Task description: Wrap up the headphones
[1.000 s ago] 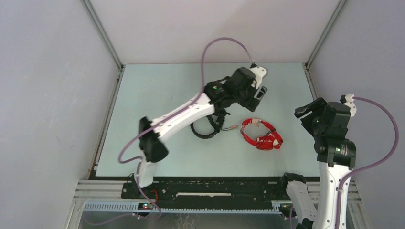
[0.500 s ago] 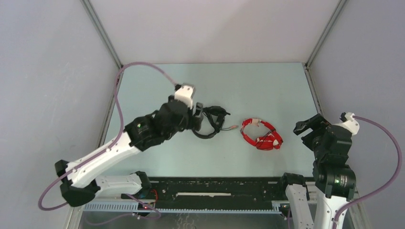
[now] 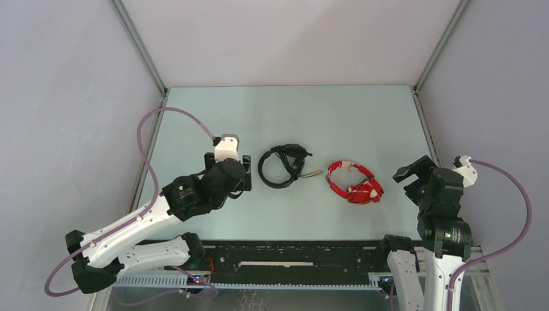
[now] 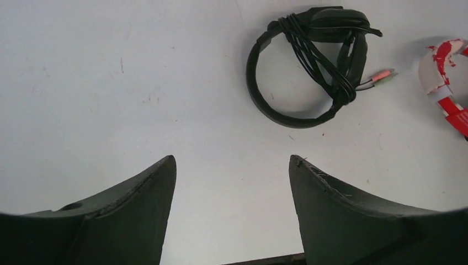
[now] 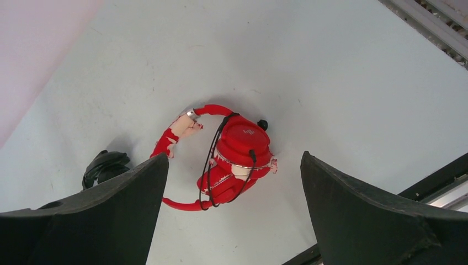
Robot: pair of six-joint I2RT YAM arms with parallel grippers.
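Observation:
The red headphones [image 3: 354, 183] lie folded on the table right of centre, their thin dark cable looped round the stacked earcups [image 5: 237, 146]. In the left wrist view only a red and white end of the headphones [image 4: 448, 69] shows at the right edge. My right gripper [image 3: 414, 170] hovers open to their right, nothing between its fingers; in its wrist view the headphones lie below and between the spread fingertips [image 5: 309, 163]. My left gripper [image 3: 230, 172] hangs open and empty over the table's left half, well apart from them.
Black headphones [image 3: 283, 166] with their cable wound round them and a pink plug lie left of the red ones, ahead and right of my left gripper [image 4: 232, 159]. Enclosure walls stand on three sides. A black rail [image 3: 291, 256] runs along the near table edge.
My left arm has swung back from the far side of the black headphones to the near left. My right arm has drawn back toward its base, its jaws opening wider. Neither pair of headphones moved.

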